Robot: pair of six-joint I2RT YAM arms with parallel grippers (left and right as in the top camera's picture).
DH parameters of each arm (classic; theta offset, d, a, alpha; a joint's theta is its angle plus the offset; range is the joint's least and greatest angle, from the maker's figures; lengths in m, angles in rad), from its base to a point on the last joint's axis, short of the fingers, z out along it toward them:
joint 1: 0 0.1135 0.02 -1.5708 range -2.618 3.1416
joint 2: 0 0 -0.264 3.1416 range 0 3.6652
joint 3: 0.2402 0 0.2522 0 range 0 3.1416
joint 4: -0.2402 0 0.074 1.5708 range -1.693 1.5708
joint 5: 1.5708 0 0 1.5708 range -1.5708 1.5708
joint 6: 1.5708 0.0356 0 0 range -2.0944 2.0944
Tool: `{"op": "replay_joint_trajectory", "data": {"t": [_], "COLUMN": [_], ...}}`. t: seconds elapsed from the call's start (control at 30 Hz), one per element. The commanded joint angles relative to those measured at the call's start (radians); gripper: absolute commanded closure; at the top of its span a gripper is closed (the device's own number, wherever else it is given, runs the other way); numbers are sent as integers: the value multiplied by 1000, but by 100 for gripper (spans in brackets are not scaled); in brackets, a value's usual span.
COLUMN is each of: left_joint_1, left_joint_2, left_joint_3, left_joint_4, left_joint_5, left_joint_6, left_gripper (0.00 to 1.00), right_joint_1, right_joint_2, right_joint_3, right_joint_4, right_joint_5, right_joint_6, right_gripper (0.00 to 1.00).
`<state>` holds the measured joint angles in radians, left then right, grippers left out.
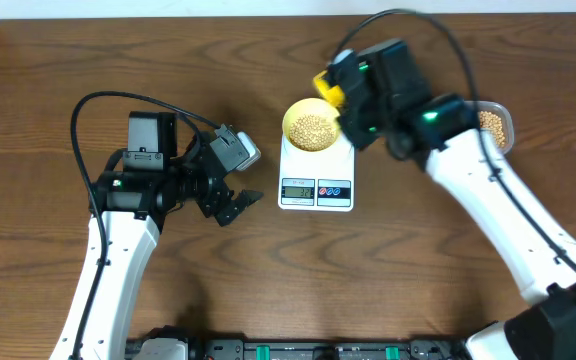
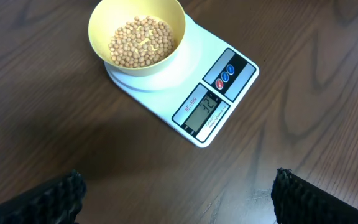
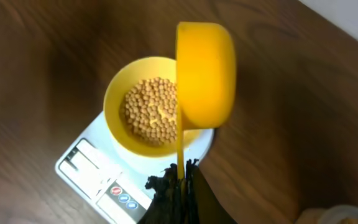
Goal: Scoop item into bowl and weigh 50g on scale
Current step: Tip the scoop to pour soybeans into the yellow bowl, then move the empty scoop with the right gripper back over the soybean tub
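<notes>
Right tool (image 3: 180, 177) grips the tipped yellow scoop (image 3: 205, 74), left tool (image 1: 236, 205) gapes empty; round tan beans (image 3: 149, 112) part-fill the pale-yellow bowl (image 3: 112, 99).

Beans (image 2: 140, 42): small, round, tan, piled loosely inside the bowl, below its rim as I look down.
Bowl (image 2: 99, 22): small, round, pale yellow, upright on the scale's platform.
Scale (image 2: 188, 81): flat, white, on my counter (image 2: 55, 137); grey display lit with digits, red and blue buttons beside it.
</notes>
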<state>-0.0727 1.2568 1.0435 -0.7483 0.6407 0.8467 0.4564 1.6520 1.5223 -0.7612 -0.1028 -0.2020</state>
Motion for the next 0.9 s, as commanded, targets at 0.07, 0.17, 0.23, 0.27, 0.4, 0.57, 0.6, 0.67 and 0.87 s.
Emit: {"op": "replay_joint_trajectory", "data": {"t": [0.07,0.17,0.23,0.27,0.4,0.57,0.6,0.67,0.87], "left_joint_1": [5,5,5,5,5,5,5,5,5], "left_joint_2": [7,7,7,7,7,7,7,7,7], "left_joint_3": [0,0,0,0,0,0,0,0,0], "left_joint_4": [1,1,1,1,1,1,1,1,1], "left_joint_5": [-5,-5,-5,-5,-5,-5,-5,-5,-5], "left_joint_6": [16,16,16,16,16,16,16,16,16], "left_gripper": [3,2,3,2,2,2,2,2,2], "right_joint_1": [-195,-280,-349,-382,-510,-614,-623,-626,-640], "right_joint_2": [-101,-111,-111,-111,-109,-109,-109,-109,-37], "right_joint_3": [23,23,23,23,23,23,23,23,39], "right_joint_4": [-64,-87,-117,-135,-206,-323,-338,-345,-343], "right_joint_5": [-195,-192,-192,-192,-158,-157,-156,-124,5], "right_joint_6": [31,29,30,31,119,208,226,254,276], "right_gripper": [99,99,99,99,99,99,99,99,99]}}
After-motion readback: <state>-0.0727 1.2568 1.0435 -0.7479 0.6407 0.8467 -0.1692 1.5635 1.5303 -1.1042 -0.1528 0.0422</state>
